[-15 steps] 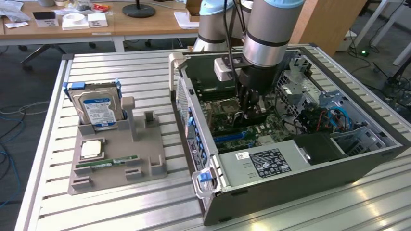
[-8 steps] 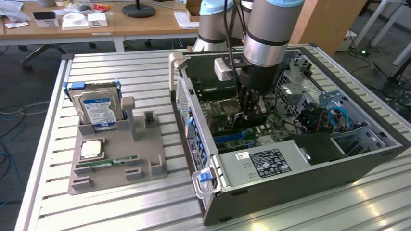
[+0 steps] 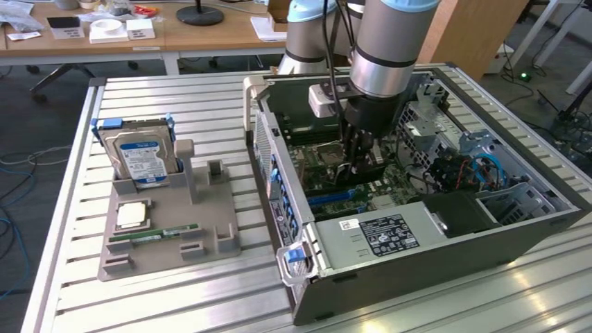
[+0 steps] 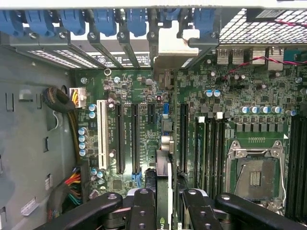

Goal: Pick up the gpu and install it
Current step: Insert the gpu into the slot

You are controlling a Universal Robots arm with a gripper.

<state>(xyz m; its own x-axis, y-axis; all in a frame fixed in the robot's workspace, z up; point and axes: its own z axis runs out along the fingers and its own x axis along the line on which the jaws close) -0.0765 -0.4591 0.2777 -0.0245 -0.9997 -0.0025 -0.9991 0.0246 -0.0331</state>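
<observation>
Gpu [image 4: 163,173] seemingly in downward-pointing claw [image 4: 168,194]

The open grey metal computer case [image 3: 389,277] admits entry from above only. A black box-shaped unit [image 3: 459,211] and blue cables [image 3: 483,166] crowd the exterior view's right. The black gripper [image 4: 168,203], clamped on the thin gpu card [image 4: 163,175], stands over bare black slots [image 4: 120,139]. Slatted aluminium table [image 3: 213,121] holds a grey parts tray at the exterior view's left.

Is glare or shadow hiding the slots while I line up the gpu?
Exterior view: glare streaks the table, and the case interior sits in shade. Wrist view: the motherboard is evenly lit, slots plain; only the claw holding the gpu is dark.
</observation>
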